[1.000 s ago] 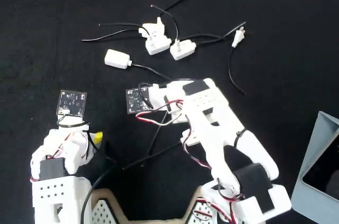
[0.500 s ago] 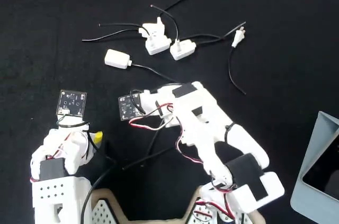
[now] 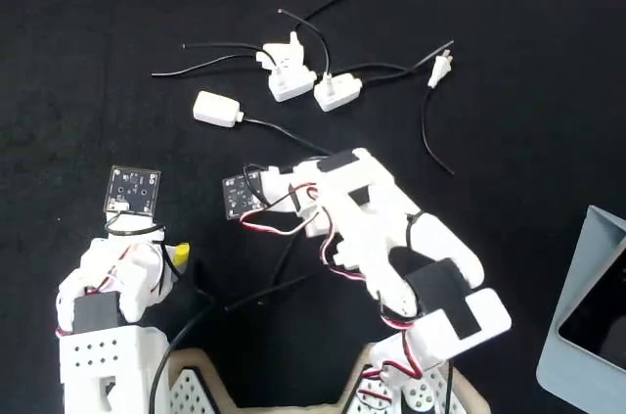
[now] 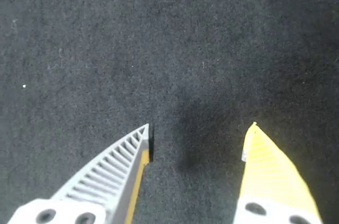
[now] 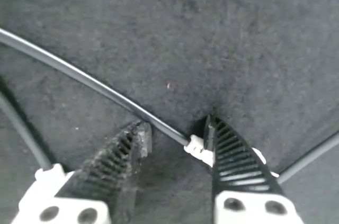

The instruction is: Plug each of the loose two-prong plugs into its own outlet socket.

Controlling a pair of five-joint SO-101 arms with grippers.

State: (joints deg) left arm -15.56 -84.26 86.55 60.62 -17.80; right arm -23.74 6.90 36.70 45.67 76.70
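Low over the black worktop [image 3: 528, 140], the right hand [image 5: 175, 131] stands open with its jaws astride a black cable [image 5: 79, 78]; a small white plug [image 5: 196, 149] at the cable's end lies against one jaw, not yet gripped; from above, the right arm [image 3: 381, 228] stretches from the near edge toward the centre, covering that spot. The left hand [image 4: 198, 134], also open and holding nothing, hangs over bare cloth at the near left, where the left arm [image 3: 112, 282] sits folded.

Far of centre lie the left socket [image 3: 291, 83] and right socket [image 3: 337, 91], touching or nearly so, with cables trailing off; whether either is already filled cannot be told from above; a white block [image 3: 217, 109] lies to their left and nearer, its cable running toward the right arm; a second plug [image 3: 440, 69] lies loose at the far right, well apart from the sockets.

The step in hand appears to be the pick-up of the centre plug; the task looks barely begun. The next move likely calls for closing on the plug's body rather than the cable, leaving the prongs free; then a lift, a carry to the far sockets, and a squared-up approach, since a loose socket may slide on the cloth when pushed; the idle left hand could steady it.
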